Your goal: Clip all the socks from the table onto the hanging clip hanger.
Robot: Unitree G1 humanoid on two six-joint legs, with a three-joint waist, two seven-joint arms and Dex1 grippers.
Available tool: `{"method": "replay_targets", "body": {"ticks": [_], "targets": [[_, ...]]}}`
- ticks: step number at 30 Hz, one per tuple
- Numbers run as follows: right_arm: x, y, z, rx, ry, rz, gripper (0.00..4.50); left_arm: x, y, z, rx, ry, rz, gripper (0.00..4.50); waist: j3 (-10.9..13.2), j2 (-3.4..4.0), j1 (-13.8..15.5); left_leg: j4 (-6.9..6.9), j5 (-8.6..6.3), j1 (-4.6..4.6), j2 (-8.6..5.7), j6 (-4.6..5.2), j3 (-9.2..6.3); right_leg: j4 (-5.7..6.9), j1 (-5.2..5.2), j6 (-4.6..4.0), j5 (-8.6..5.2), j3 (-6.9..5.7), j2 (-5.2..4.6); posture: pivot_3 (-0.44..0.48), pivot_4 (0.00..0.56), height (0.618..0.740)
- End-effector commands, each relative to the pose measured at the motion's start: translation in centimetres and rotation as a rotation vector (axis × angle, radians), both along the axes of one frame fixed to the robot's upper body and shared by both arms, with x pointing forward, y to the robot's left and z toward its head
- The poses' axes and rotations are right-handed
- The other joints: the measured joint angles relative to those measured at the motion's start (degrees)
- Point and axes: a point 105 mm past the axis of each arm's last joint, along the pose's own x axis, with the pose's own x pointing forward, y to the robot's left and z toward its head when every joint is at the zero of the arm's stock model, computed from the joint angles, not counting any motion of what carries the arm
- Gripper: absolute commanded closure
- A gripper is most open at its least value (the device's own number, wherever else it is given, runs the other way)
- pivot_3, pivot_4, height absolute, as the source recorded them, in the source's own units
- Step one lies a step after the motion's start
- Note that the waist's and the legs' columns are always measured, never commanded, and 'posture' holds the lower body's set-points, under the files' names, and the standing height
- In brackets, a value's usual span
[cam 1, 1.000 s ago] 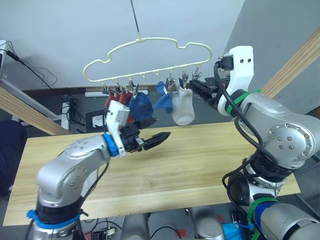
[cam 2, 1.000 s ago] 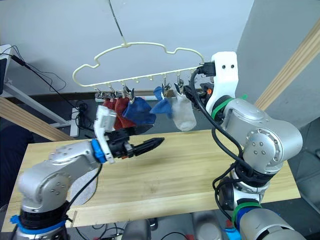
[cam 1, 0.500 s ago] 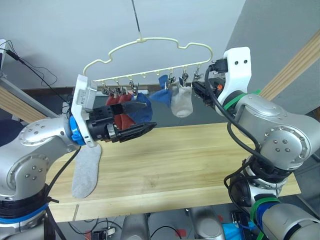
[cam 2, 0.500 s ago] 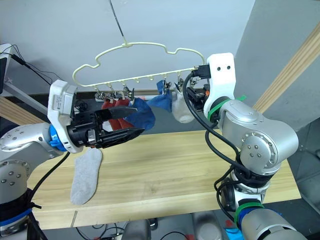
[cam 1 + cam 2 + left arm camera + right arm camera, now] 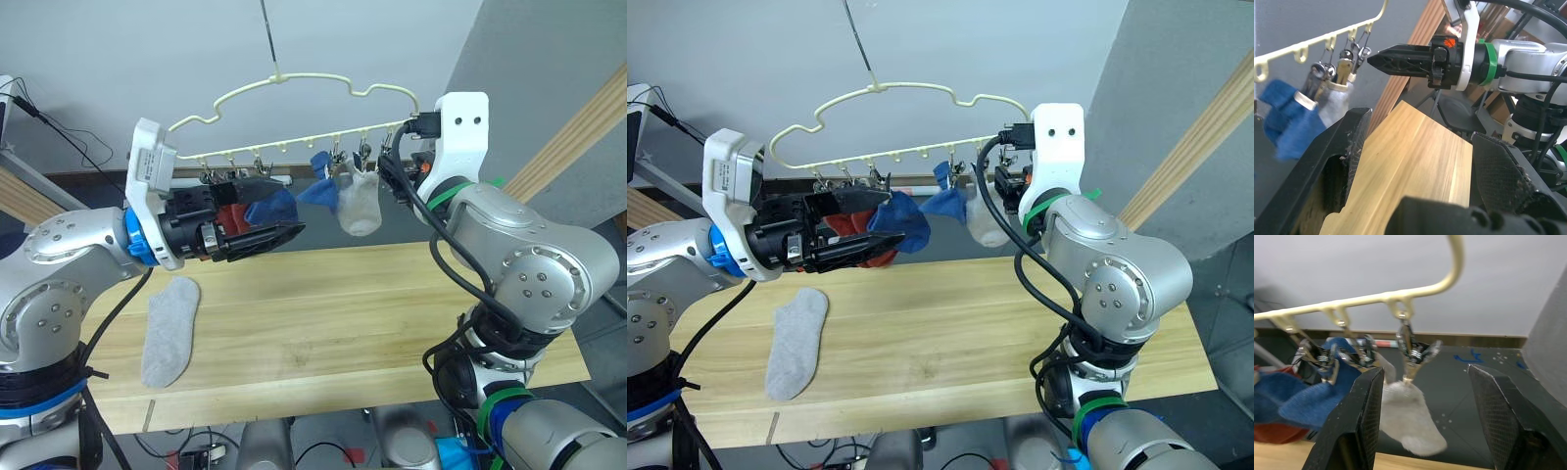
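— What's on the worktop [image 5: 323, 313]?
— One grey sock [image 5: 170, 330], lying flat near its left end.
— The hanger [image 5: 284, 108]?
— Red, blue and pale socks hang clipped below it.
— The end effectors?
— Left [image 5: 269, 238] spread, empty, by the blue sock [image 5: 272, 208]; right [image 5: 1422, 428] spread under the last clip [image 5: 1413, 352].

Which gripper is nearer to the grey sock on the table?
Left. The left gripper hovers above the table, up and to the right of the grey sock. The right gripper is up by the hanger's far end.
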Motion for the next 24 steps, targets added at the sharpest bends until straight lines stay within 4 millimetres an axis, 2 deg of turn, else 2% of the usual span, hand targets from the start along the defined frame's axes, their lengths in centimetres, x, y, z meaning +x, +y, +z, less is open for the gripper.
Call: {"method": "replay_targets", "body": {"ticks": [1,11,16,20,24], "targets": [[-0.42,0.33,0.66,0.002,-0.03,0.008,1.69,-0.55,-0.26,0.45,-0.01,-0.035,-0.017,0.73,0.0,0.0,0.0,0.0,0.0,0.0,0.0,0.0,0.0,0.01,0.0,0.0,0.0,0.0,0.0,-0.261,0.329,0.74],[0.11,0.82,0.66,0.033,0.0,-0.002,1.69,-0.25,-0.19,0.42,-0.006,-0.038,0.01,0.73,0.0,0.0,0.0,0.01,0.0,0.0,0.01,0.0,-0.01,0.03,0.0,0.0,0.0,-0.01,0.01,-0.256,0.328,0.74],[0.28,0.8,0.43,0.03,0.012,-0.005,1.69,-0.24,-0.21,0.5,-0.003,-0.045,0.019,0.73,0.0,0.0,0.1,0.01,0.0,0.0,0.0,0.0,-0.01,0.05,0.0,-0.01,0.0,-0.01,0.0,-0.225,0.327,0.74],[0.36,0.86,0.34,0.028,0.017,-0.004,2.58,-0.24,-0.01,0.46,0.001,-0.043,0.032,0.7,0.0,0.0,0.2,0.02,0.0,0.0,0.0,0.0,-0.02,0.08,0.0,-0.01,0.0,-0.01,0.0,-0.218,0.327,0.74],[0.41,0.92,0.36,0.031,0.019,-0.002,2.58,-0.23,-0.07,0.49,-0.001,-0.045,0.035,0.7,0.0,0.0,0.2,0.02,0.0,0.01,0.0,0.0,-0.02,0.1,-0.01,-0.01,0.0,-0.01,0.0,-0.217,0.325,0.74]]}}
